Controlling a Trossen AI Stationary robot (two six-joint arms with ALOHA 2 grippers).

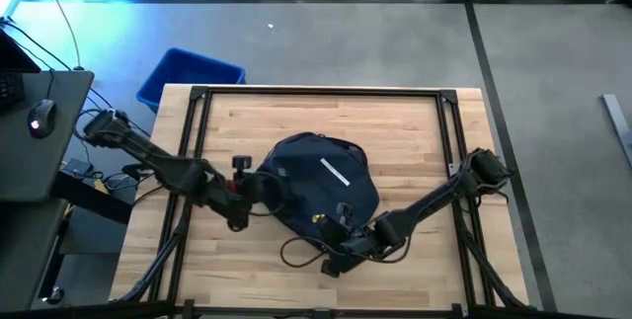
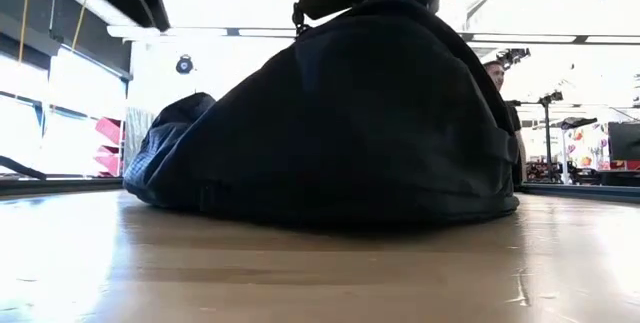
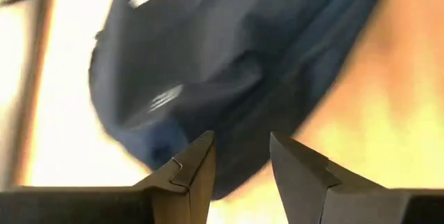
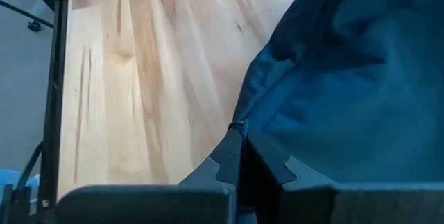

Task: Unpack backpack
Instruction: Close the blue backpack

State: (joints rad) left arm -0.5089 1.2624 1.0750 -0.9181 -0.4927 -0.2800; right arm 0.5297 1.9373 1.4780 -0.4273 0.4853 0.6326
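Opening step: I'm getting purchase on the backpack (image 1: 321, 181) lying closed on the bench (image 1: 415, 131).
My right gripper (image 4: 241, 156) pinches fabric at its edge, fingers nearly together; my left gripper (image 3: 241, 156) is spread beside it and needs the zipper next.

Overall light: bright and even in the high view; a blue-white glare falls on the grey floor (image 1: 118, 8) at the upper left corner.
Low view: strongly backlit; the windows and ceiling behind are blown out, so the large dark navy fabric backpack (image 2: 350, 123) reads almost as a silhouette.
Reflection: the pale wooden desk (image 2: 300, 273) shows a soft sheen and a dim shadow under the bag.
Left wrist view: smeared by blur; warm washed-out wood.
Right wrist view: sharper, wood grain clear.
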